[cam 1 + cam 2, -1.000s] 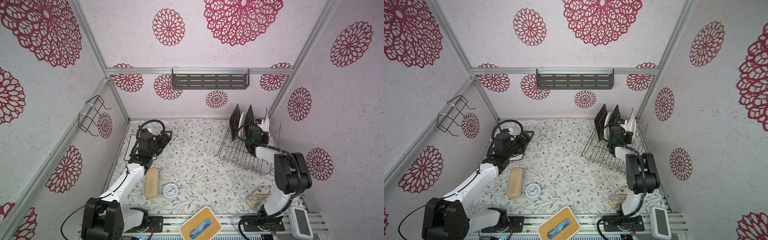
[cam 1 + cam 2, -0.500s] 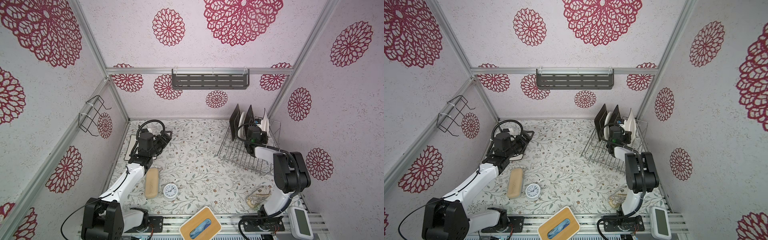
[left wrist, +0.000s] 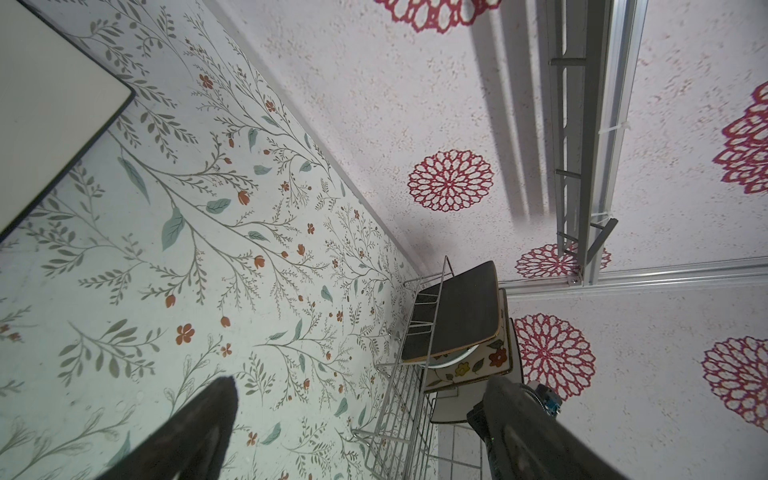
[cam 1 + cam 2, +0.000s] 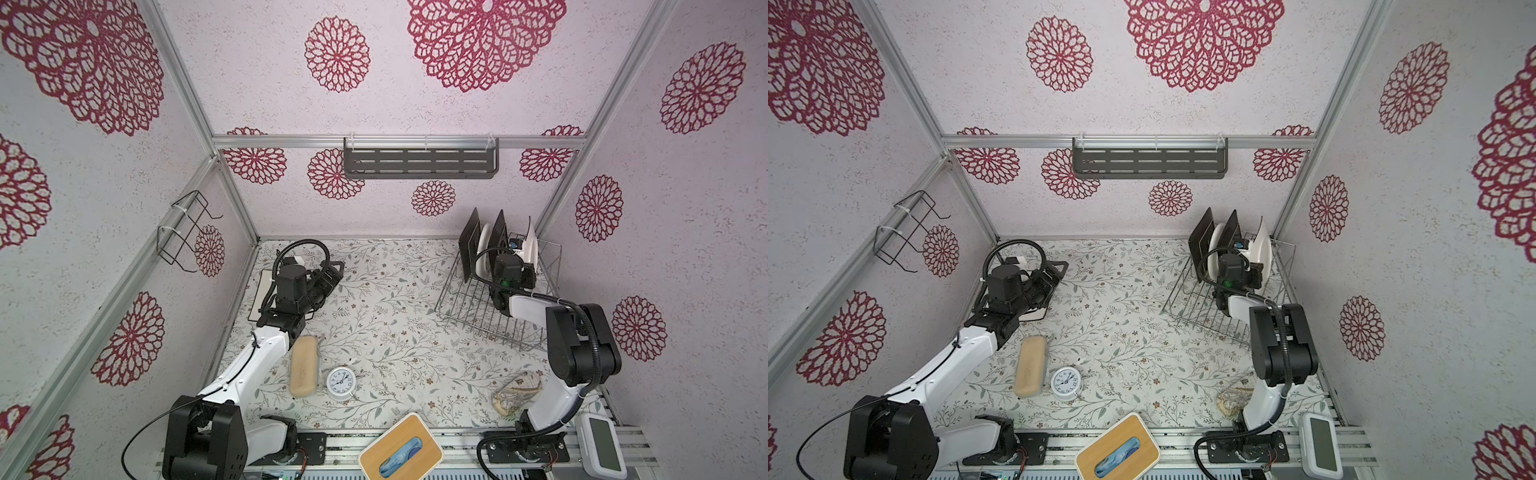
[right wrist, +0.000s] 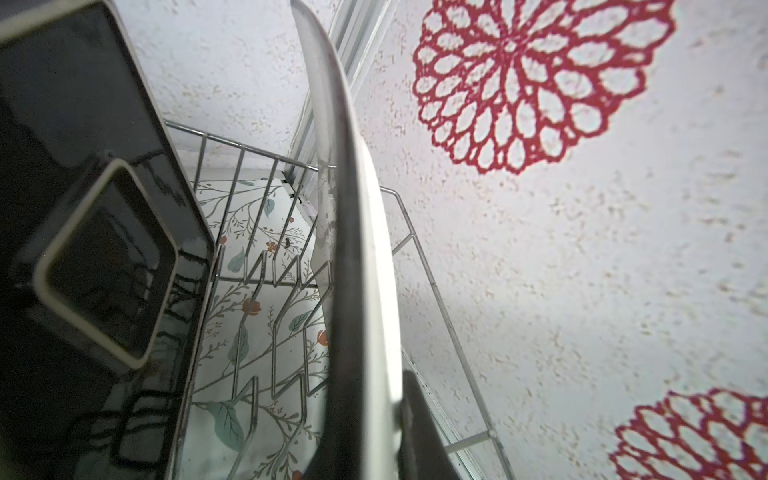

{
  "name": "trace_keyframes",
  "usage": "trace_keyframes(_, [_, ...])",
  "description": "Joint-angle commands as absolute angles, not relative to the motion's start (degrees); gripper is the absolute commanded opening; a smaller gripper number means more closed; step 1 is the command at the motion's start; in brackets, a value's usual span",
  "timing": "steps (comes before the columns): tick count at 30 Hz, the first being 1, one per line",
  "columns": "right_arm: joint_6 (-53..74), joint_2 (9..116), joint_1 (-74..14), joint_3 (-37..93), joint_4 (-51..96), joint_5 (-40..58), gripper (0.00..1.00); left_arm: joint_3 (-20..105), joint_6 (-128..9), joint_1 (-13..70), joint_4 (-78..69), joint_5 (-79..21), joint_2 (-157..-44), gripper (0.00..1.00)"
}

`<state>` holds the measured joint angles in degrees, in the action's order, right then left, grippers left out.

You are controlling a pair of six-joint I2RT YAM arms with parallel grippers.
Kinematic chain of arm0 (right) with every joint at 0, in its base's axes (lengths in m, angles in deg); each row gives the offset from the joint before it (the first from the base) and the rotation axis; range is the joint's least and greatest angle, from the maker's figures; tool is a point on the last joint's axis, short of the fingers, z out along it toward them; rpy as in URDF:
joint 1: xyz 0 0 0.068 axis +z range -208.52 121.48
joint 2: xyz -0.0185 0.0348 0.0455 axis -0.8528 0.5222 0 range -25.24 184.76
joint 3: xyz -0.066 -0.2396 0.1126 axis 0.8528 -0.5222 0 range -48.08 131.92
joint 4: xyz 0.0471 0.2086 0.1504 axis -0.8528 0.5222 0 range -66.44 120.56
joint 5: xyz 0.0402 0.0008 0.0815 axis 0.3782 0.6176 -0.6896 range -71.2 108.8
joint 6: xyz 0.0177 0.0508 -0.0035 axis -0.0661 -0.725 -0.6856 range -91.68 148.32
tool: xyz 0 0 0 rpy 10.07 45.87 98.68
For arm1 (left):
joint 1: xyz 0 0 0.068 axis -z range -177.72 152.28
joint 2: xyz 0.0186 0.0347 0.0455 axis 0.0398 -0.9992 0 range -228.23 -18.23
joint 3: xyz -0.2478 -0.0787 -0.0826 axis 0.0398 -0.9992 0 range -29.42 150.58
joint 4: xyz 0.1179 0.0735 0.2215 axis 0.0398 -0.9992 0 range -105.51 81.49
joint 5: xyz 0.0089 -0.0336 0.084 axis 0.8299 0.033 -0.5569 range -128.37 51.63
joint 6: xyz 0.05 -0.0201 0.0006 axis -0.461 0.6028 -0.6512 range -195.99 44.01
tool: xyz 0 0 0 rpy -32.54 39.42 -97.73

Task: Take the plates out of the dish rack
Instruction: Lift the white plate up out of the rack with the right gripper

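1. Left arm (image 4: 253,365): white tapered links, black joint housings, thin black cable along the side
2. Left wrist motor (image 4: 293,278): black cylinder with a looped ribbed hose (image 4: 305,241)
3. Left gripper (image 4: 334,268): matte black fingers (image 3: 199,424)
4. Right arm (image 4: 552,399): white links, bulky black elbow (image 4: 577,345), ribbed hose alongside
5. Right wrist housing (image 4: 509,270): black, one green light
6. Base plates (image 4: 528,451): black, flat, with visible screw heads

Your desk (image 4: 395,328), floral-printed, holds: silver dish rack (image 4: 469,309), far right; white square plate (image 4: 259,297), far left; tan oblong block (image 4: 303,365) beside white alarm clock (image 4: 340,382); crumpled clear wrapper (image 4: 515,395), near right.
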<state>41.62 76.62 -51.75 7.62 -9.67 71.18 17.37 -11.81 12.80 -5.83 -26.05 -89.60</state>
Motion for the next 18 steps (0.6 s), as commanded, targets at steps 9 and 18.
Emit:
trace_keyframes(9, [44.3, 70.75, -52.44, 6.9, -12.71, 74.17, 0.0, 16.99, -10.62, 14.01, -3.54, -26.5, -89.04, 0.97])
trace_keyframes(18, [44.95, 68.86, -52.33, 7.71, -12.91, 73.99, 0.0, 17.01, -10.51, 15.2, -2.75, -26.94, -89.74, 0.96])
